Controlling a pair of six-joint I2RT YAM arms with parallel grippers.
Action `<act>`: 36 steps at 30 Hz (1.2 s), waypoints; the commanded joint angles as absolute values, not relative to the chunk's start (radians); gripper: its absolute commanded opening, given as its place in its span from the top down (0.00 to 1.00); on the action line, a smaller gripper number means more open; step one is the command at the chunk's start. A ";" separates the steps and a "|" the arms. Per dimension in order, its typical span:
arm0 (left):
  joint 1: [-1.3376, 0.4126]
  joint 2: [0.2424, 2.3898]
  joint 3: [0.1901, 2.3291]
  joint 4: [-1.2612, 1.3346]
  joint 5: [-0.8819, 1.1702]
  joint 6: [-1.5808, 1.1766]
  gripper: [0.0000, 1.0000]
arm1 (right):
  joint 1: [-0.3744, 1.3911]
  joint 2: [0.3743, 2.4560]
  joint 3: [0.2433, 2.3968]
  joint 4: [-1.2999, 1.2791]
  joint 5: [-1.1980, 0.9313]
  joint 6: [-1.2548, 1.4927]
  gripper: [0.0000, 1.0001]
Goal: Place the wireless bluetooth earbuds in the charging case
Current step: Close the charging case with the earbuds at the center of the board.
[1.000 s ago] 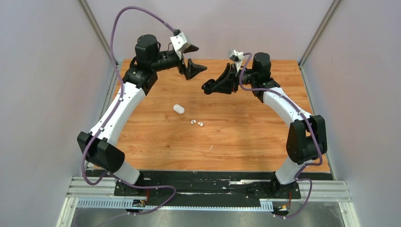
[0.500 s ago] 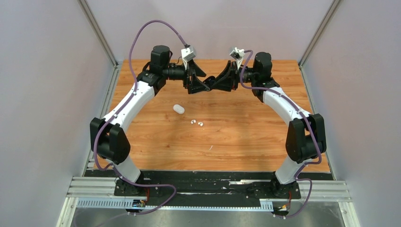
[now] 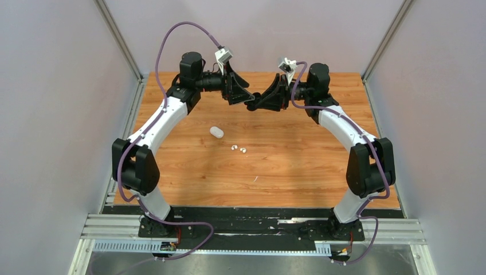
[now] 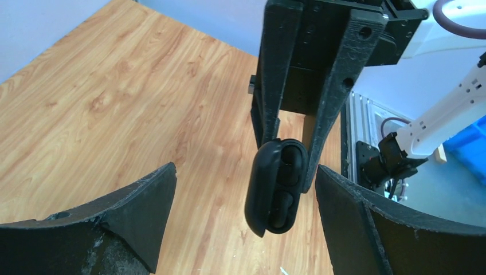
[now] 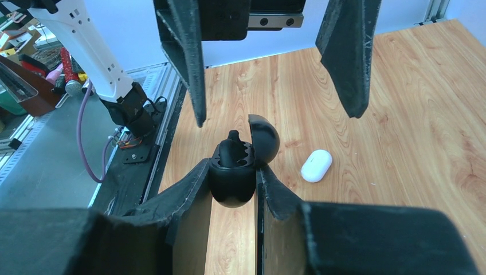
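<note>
Reaching across from the left, the left end effector [image 3: 245,94] now meets the right end effector [image 5: 232,183] above the far middle of the tabletop [image 3: 286,172]. A second ago the two were well apart, with the left arm swung further out. Its fingers are spread wide and hold nothing. In the left wrist view they flank the black charging case [image 4: 269,195] with a gap on each side.

The right end effector has not moved and is clamped on that case. The lid is hinged open and the black earbuds [image 4: 289,166] sit in its wells.

The white case [image 3: 216,132] lies closed where it was, near the middle of the tabletop. The two white earbuds [image 3: 234,147] sit loose just beside it, also unmoved.
</note>
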State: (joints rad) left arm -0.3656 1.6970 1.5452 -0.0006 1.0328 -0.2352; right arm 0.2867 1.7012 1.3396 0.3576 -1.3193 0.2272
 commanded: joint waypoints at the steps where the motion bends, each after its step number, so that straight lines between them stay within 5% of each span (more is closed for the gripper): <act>1: -0.360 1.696 1.543 0.037 1.002 -0.273 0.05 | 0.284 1.678 1.335 0.394 -1.348 0.201 1.00; 36: -0.431 1.708 1.598 -0.194 0.736 0.052 0.08 | 0.299 1.659 1.359 0.352 -1.423 0.079 1.00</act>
